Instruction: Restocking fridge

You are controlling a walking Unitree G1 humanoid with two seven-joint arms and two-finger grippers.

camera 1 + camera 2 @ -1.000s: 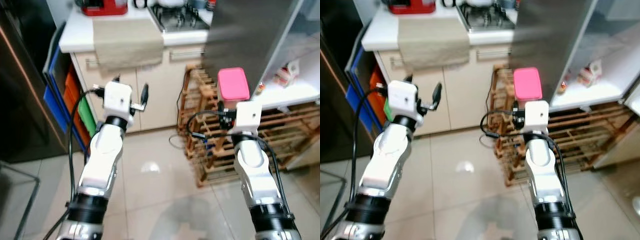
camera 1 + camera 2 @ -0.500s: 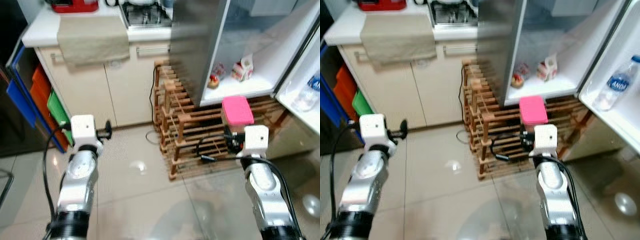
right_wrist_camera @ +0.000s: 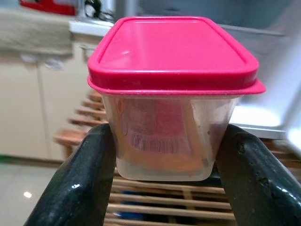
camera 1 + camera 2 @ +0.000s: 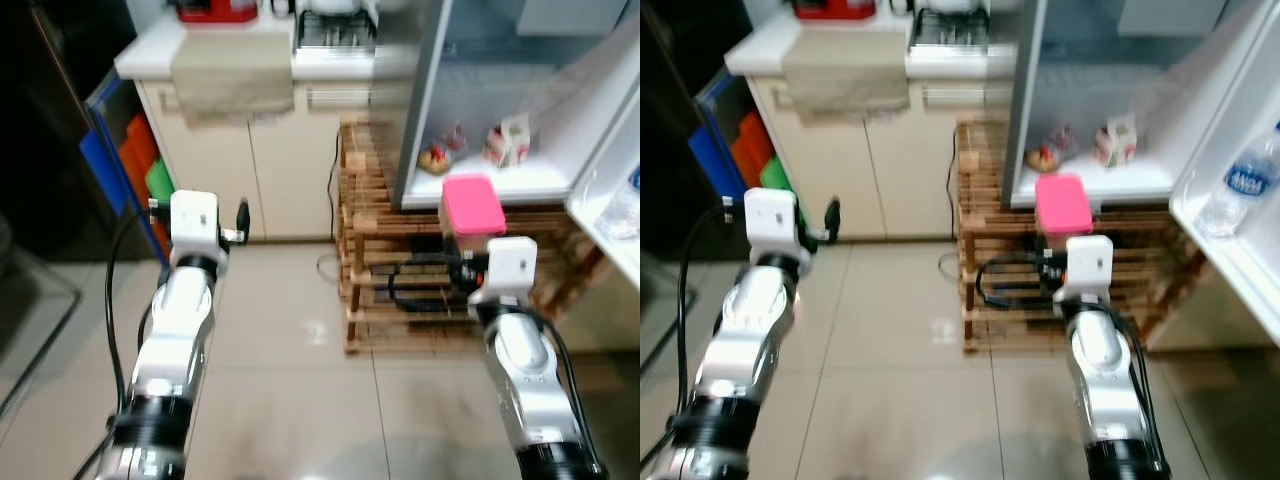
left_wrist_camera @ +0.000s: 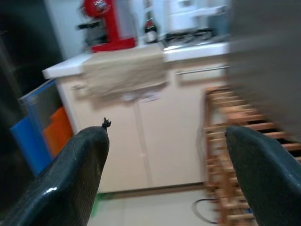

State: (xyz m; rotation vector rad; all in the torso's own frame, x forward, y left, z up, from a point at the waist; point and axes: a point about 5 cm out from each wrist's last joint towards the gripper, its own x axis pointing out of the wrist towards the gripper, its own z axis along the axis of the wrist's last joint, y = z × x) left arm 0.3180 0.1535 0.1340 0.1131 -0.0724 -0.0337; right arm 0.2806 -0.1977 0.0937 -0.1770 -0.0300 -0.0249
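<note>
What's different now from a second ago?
The robot turned toward the open fridge, so its shelf with food came into view. The right claw still grips the pink-lidded container, raised before the shelf. The left claw stays open and empty.

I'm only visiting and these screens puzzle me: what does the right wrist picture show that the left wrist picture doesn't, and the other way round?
Only the right wrist picture: the right hand gripping a clear container with a pink lid, something with a printed label inside it, and the white fridge shelf behind.

Only the left wrist picture: the left hand, open and holding nothing, and a red machine on the counter.

Both: the cream cabinets, the beige cloth over the counter edge, and the wooden rack.
</note>
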